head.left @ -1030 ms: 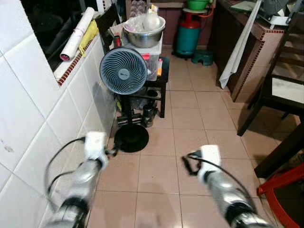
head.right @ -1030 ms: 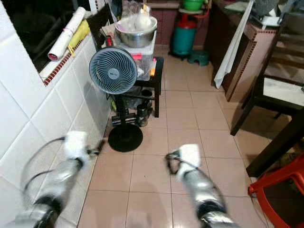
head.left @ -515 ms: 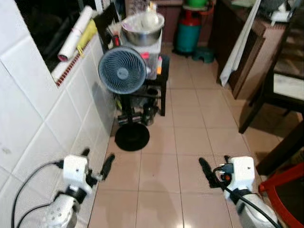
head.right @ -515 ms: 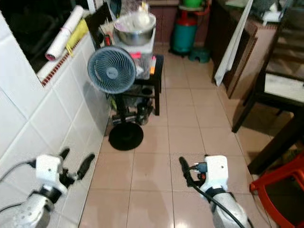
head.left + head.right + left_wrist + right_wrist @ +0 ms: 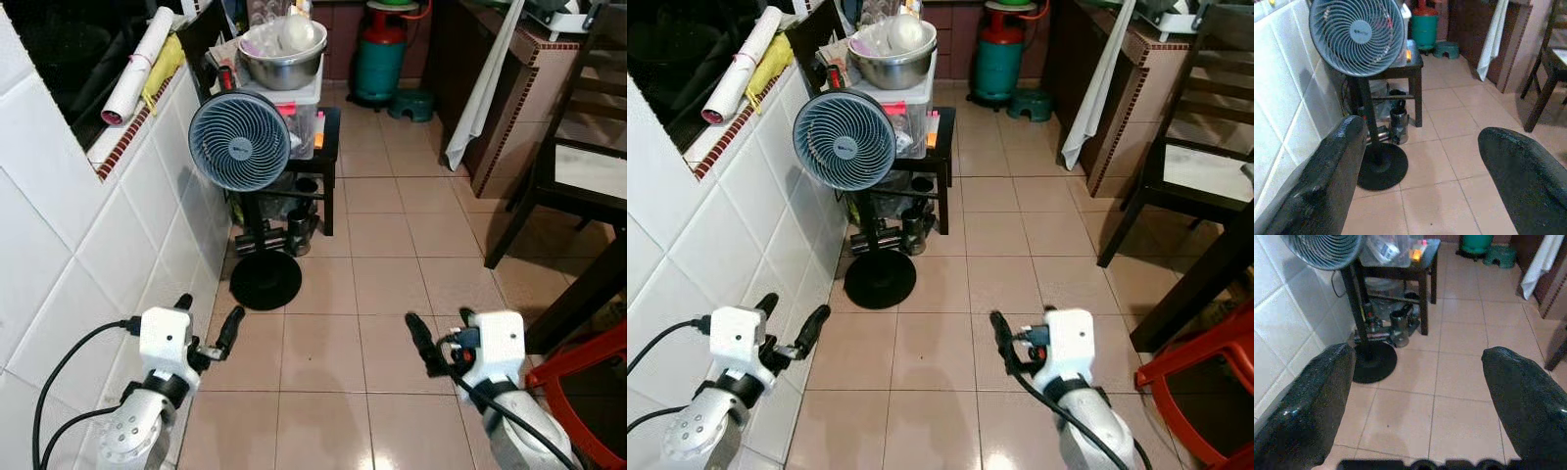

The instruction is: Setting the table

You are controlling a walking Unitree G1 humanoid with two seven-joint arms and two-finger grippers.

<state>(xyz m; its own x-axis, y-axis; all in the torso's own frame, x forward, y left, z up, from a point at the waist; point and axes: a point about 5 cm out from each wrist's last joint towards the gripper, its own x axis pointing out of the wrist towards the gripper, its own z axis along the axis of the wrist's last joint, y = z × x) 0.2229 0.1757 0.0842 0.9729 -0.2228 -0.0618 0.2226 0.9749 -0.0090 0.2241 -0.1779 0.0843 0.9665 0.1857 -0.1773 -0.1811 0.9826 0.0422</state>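
**Both grippers open and empty over tiled floor**

Observed in a narrow tiled passage. Left gripper held low and forward beside the white tiled wall, fingers spread wide, nothing between them. Right gripper held at matching height over the bare floor, fingers likewise spread wide, nothing held. Grippers well apart from each other and from all objects.

Noted ahead: standing fan on a black pole with a round black base, set just beside the wall. Directly behind the fan, small dark table carrying a clear plastic box topped by a steel bowl with pale contents. Bottles and cups crowded on the floor under that table. Rolled white paper and yellow cloth lying on the window ledge above the wall tiles.

Further back: green gas cylinder with a small green stool near it. On the right side, dark counter with a white cloth hanging down its edge, dark wooden chair beside it, and a red plastic chair near the right gripper.

No tableware seen within reach of either gripper; only dish located was the steel bowl on the box behind the fan.
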